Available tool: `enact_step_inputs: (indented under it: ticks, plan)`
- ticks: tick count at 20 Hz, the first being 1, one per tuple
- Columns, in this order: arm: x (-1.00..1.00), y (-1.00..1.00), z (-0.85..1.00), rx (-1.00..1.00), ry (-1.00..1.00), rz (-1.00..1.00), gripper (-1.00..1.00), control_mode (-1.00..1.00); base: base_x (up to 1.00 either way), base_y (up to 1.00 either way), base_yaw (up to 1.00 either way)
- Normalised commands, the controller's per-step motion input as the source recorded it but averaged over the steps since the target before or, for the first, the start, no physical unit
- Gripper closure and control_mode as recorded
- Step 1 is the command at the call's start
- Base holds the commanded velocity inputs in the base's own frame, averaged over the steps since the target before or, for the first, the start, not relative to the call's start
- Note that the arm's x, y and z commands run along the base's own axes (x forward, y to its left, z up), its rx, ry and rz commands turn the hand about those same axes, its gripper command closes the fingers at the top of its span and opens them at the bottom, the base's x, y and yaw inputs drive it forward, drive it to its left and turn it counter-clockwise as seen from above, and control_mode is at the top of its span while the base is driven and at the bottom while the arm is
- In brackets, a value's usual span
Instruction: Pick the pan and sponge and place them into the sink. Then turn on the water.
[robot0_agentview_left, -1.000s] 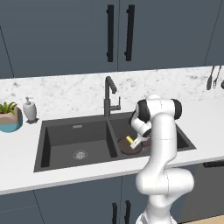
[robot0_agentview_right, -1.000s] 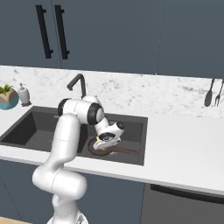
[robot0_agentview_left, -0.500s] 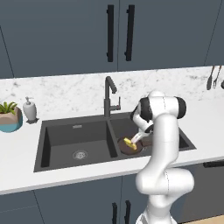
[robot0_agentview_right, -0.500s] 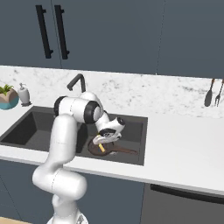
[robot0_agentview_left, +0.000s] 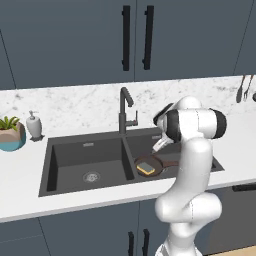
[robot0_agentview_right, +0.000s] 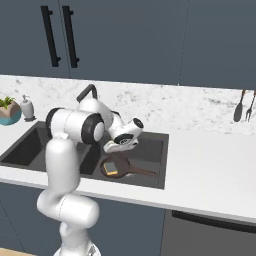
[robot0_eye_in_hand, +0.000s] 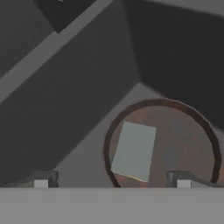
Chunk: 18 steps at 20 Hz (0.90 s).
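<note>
Left base view, sink: you see the dark double-basin sink (robot0_agentview_left: 87, 150) set in the marble counter (robot0_agentview_left: 65, 107), with the faucet (robot0_agentview_left: 124, 110) behind the divider.
Left base view, pan: the pan (robot0_agentview_left: 152, 165) lies on the floor of the right basin, its handle pointing right, partly behind the arm.
Left base view, sponge: the yellow sponge (robot0_agentview_left: 145, 168) lies inside the pan, on its left part.
Left base view, gripper: the gripper (robot0_agentview_left: 159, 146) hangs above the pan, apart from it; you cannot judge the jaws well from here.
Left base view, other things: a soap bottle (robot0_agentview_left: 34, 125) and a small plant pot (robot0_agentview_left: 11, 134) stand left of the sink.

Right base view, pan and sponge: the pan (robot0_agentview_right: 120, 168) is in the basin nearer to you, handle to the right, and the sponge (robot0_agentview_right: 110, 168) rests in it.
Right base view, gripper: the gripper (robot0_agentview_right: 113, 148) is above the pan and grasps nothing.

Hand view, gripper: the two fingertips (robot0_eye_in_hand: 41, 182) stand wide apart, released, with nothing between them.
Hand view, sponge: the sponge (robot0_eye_in_hand: 134, 151) lies flat in the pan (robot0_eye_in_hand: 183, 140), below the fingers and not touching them.
</note>
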Motion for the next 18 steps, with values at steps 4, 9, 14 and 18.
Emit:
enact_step_inputs:
  ticks: [4,9,14,18]
  plan:
    - [-0.46,0.00,0.73,0.05,-0.16,0.00,-1.00,-1.00,0.00,0.00,0.00]
    - [-0.18,0.00,0.48,0.08,-0.25,0.00,-1.00,-1.00,0.00,0.00,0.00]
    - [0.00,0.00,0.47,0.13,-0.30,0.00,-1.00,-1.00,0.00,0.00,0.00]
    - [0.00,-0.04,0.26,0.30,-0.29,0.00,-1.00,-1.00,0.00,0.00,0.00]
